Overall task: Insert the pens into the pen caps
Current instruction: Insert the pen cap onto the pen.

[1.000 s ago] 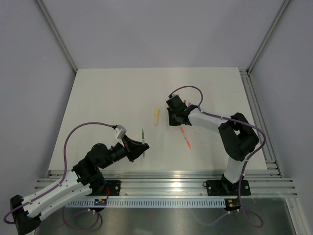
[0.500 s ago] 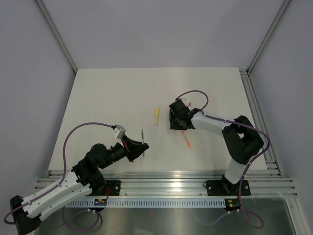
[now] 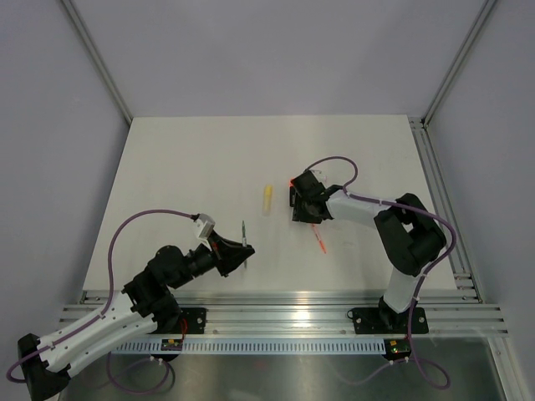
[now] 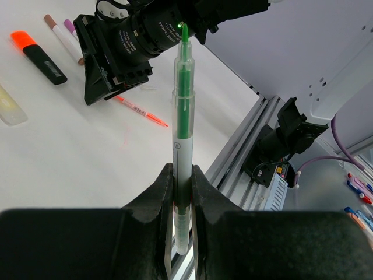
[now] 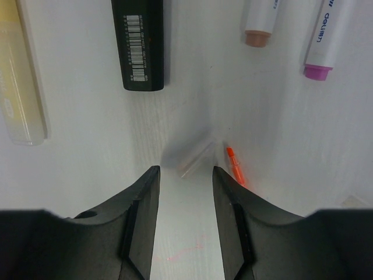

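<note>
The left hand (image 4: 182, 175) is clenched on a thin green pen (image 4: 182, 140). Its two fingers pinch the clear barrel low down, so the pen stands straight up out of the grip with its green tip uppermost in the wrist view. From above, this hand (image 3: 236, 253) hangs over the near left part of the white tabletop (image 3: 184, 167), well apart from the other pens.

The right hand (image 5: 183, 175) is released, its jaws spread and holding nothing. It is lowered close to the tabletop near the middle. A small clear cap (image 5: 195, 158) lies on its side just ahead of the gap between the fingers. It seems to touch neither finger, though the blur there makes that uncertain. Just to the right of the cap rests the tip of the orange-red pen (image 5: 235, 168), which runs from under this hand toward the near edge in the overhead view.

Beyond the cap lie a black highlighter (image 5: 138, 44) with a barcode label, a pale yellow highlighter (image 5: 23, 76) to its left, and two white pens at the upper right, a brown-tipped pen (image 5: 260, 20) and a purple-tipped pen (image 5: 323, 41).
</note>
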